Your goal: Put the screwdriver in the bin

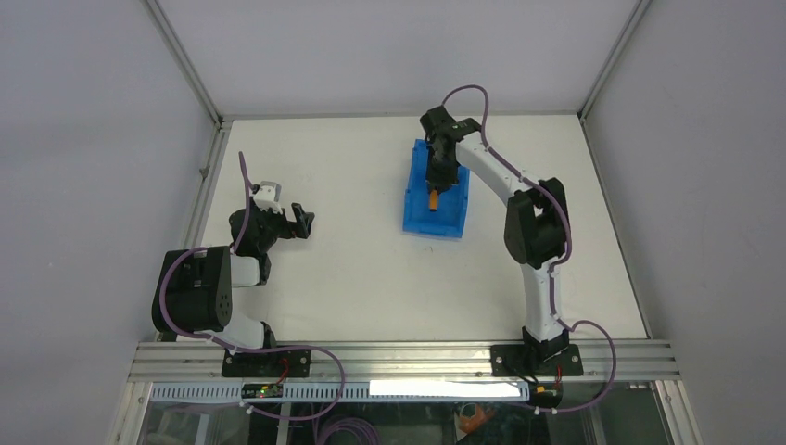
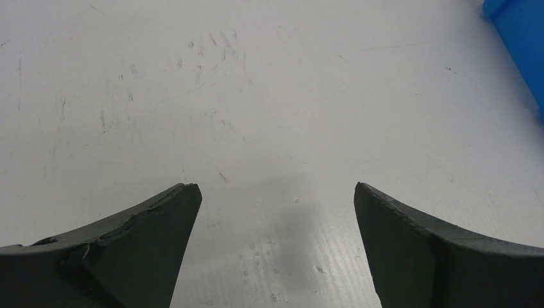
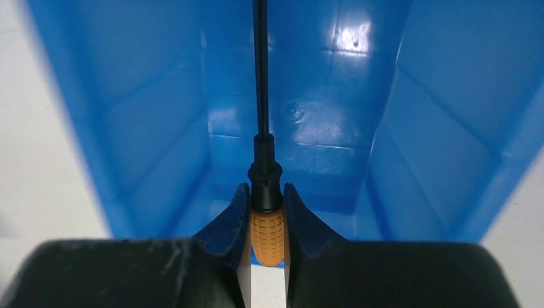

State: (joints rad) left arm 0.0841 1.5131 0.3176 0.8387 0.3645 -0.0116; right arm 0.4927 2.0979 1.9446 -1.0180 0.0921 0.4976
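Observation:
The blue bin (image 1: 419,215) stands at the back middle of the table. My right gripper (image 1: 436,184) hangs over its inside, shut on the screwdriver (image 1: 434,197). In the right wrist view the orange handle (image 3: 267,234) is pinched between the two fingers, and the dark shaft (image 3: 260,70) points forward over the bin's floor (image 3: 308,135). Whether the screwdriver touches the floor cannot be told. My left gripper (image 1: 302,221) rests open over bare table at the left, its fingers (image 2: 147,244) wide apart with nothing between them. A corner of the bin (image 2: 523,35) shows at the top right of the left wrist view.
White walls and metal frame rails (image 1: 209,158) enclose the table on the left, back and right. An aluminium rail (image 1: 399,357) carrying both arm bases runs along the near edge.

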